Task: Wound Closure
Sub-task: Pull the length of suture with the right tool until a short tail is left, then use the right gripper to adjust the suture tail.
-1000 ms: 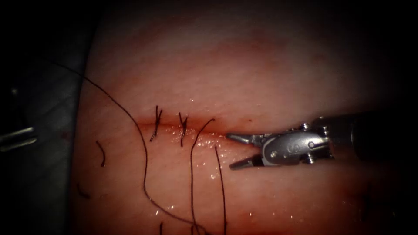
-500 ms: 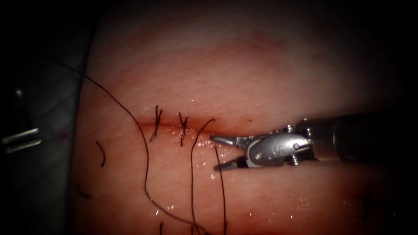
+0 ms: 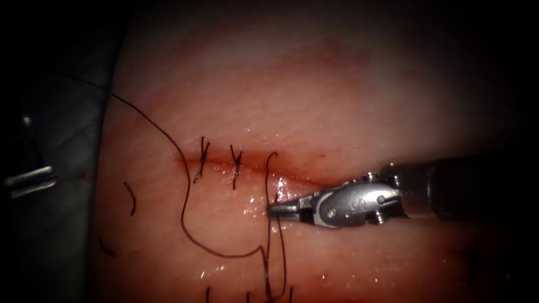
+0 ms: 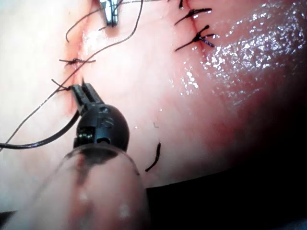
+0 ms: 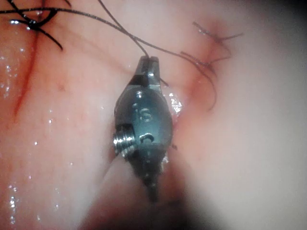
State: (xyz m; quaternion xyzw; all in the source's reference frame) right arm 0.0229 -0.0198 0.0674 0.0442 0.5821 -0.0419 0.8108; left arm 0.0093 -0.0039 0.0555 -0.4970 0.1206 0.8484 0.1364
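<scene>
Tissue (image 3: pixel 337 101) edges dark, right end effector (image 3: pixel 275 209) clamping thread (image 3: pixel 268 168), needle in left jaws

Pink-red tissue (image 3: pixel 337 101), dark thread (image 3: pixel 185 224), silver right hand (image 3: pixel 275 209)

Faint stamped marking on the right end effector (image 3: pixel 273 209), not legible

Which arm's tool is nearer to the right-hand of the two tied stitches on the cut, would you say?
Right. The right tool, shut on the thread, sits just right of and below that stitch; the left tool is far left, off the tissue.
</scene>
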